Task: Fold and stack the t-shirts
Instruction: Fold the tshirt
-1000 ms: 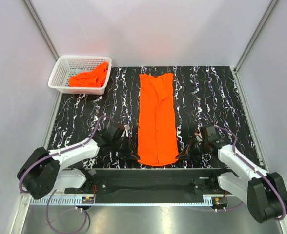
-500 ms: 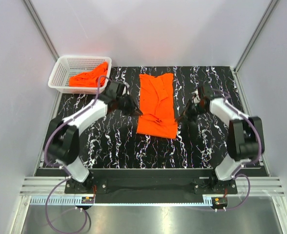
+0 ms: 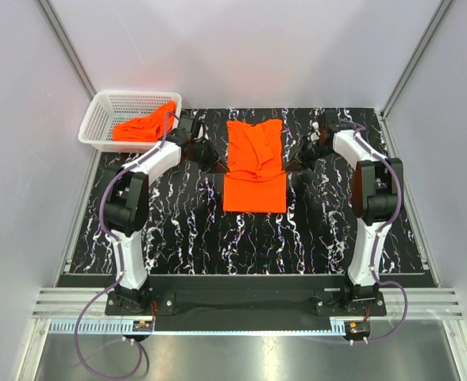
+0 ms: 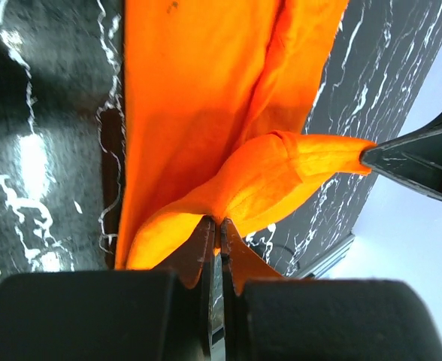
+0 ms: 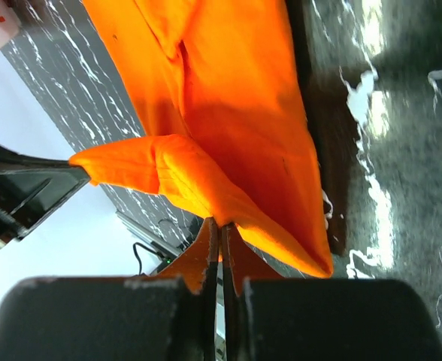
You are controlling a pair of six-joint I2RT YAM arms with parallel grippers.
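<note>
A bright orange t-shirt (image 3: 255,190), folded into a long strip, lies in the middle of the black marbled table. My left gripper (image 3: 220,165) is shut on its left hem corner and my right gripper (image 3: 289,165) on its right hem corner. Both hold the near end doubled back over the far half, just above it. The left wrist view shows the left gripper (image 4: 219,222) pinching orange cloth (image 4: 206,90), and the right wrist view shows the right gripper (image 5: 221,224) pinching cloth (image 5: 236,113). More orange t-shirt cloth (image 3: 146,127) lies crumpled in the basket.
A white plastic mesh basket (image 3: 98,111) stands at the far left corner of the table. Grey walls with metal rails close in the left, right and far sides. Both arms reach far out along the shirt's two sides.
Both grippers have carried the shirt's near hem from the table's near edge toward the far end. The shirt now lies doubled over, about half as long.
</note>
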